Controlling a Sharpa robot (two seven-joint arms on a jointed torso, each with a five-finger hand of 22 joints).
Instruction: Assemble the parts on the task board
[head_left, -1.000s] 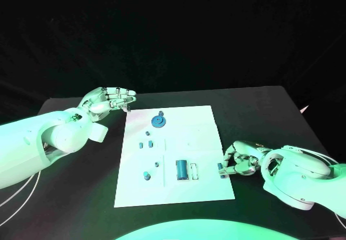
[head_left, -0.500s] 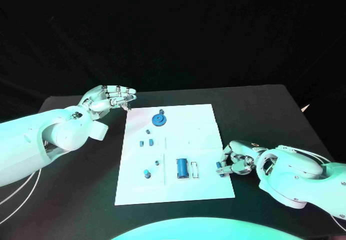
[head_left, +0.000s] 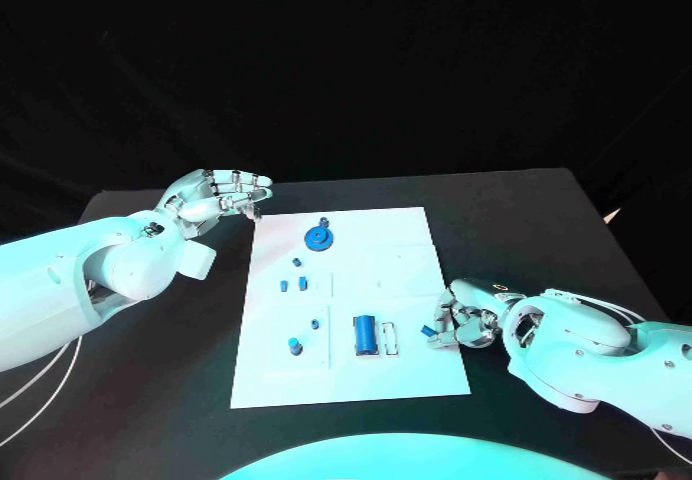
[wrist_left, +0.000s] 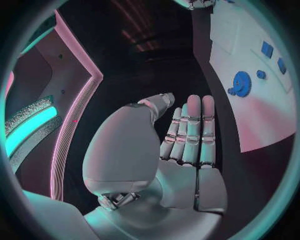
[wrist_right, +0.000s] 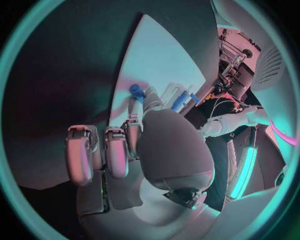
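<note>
Small blue parts (head_left: 366, 334) lie scattered on the white task board (head_left: 389, 250).

Cyan-green light washes the head view, brightest on the white task board (head_left: 353, 310) and the robot's arms, while the black surface (head_left: 534, 230) and the room behind fall into near-total darkness. The board glares pale, with slightly soft detail on the small blue parts. Both wrist views are fisheye circles in dark frames; straight edges bow strongly towards the rims. There, pink and teal light strips glow at the edges, tinting the left robot hand (wrist_left: 181, 145) and right robot hand (wrist_right: 125, 145) mauve, with close surfaces soft and blurred.
</note>
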